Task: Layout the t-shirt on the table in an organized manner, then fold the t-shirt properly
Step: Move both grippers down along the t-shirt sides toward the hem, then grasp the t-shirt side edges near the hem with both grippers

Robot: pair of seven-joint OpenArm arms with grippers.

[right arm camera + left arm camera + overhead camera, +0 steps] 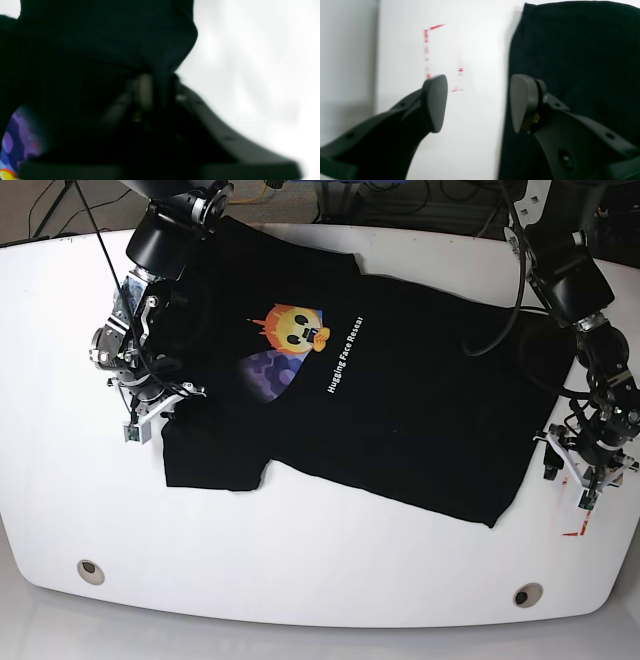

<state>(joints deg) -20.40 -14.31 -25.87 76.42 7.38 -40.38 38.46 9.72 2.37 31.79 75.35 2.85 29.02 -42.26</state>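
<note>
The black t-shirt (400, 410) lies spread on the white table (300, 580), graphic side up, with its orange flaming face (295, 330) and white lettering showing. At the base view's left, my right gripper (163, 397) sits at the shirt's sleeve edge. Up close that right gripper (150, 85) is shut on a bunched fold of the black cloth (112, 37), with the purple patch (17, 140) off to one side. At the right, my left gripper (567, 473) hovers beside the hem. The wrist view shows this left gripper (478, 102) open and holding nothing, over bare table beside the shirt's edge (570, 50).
A red dashed mark (427, 50) lies on the table just beyond the left gripper, also visible as the red mark (575, 532) near the right edge. Two round metal grommets (90, 570) (527, 594) sit along the curved front edge. Cables run behind the table.
</note>
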